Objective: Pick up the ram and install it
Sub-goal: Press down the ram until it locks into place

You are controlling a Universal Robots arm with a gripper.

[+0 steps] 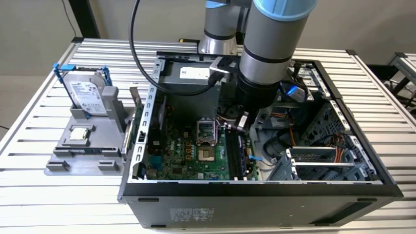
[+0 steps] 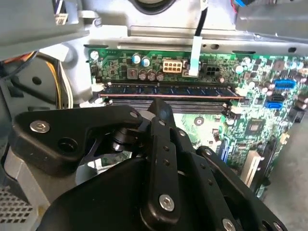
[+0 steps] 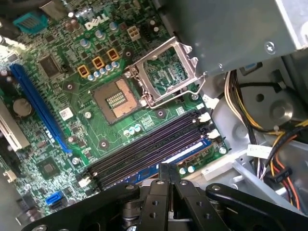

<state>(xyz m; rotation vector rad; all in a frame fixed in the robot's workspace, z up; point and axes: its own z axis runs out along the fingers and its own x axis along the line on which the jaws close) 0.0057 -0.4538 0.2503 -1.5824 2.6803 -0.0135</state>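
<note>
Second wrist view puts the black, bolted metal gripper nearest the lens, its two fingers pressed together with no gap between them, their joined tip just above one long, thin, dark blue-green ram stick. That ram lies seated along a black memory slot on the green motherboard, and the closed fingertips rest over its upper edge; whether they actually touch it I cannot tell. Beyond the stick sits one white power connector beside a small row of silver capacitors.

First wrist view shows the same closed gripper at the near edge, with four parallel memory slots just past it; the ram shows as a blue strip in the slot closest to the fingers. Farther on lies one open silver processor socket with its metal frame hinged up, and one long blue expansion slot.

From the exterior view, one grey arm comes steeply down into the open black computer case, wrist pointing at the slots. Well apart, toward the exterior view's left, a grey plastic stand holds one silver hard drive in a blue frame upright and one small square silver chip lying flat.
</note>
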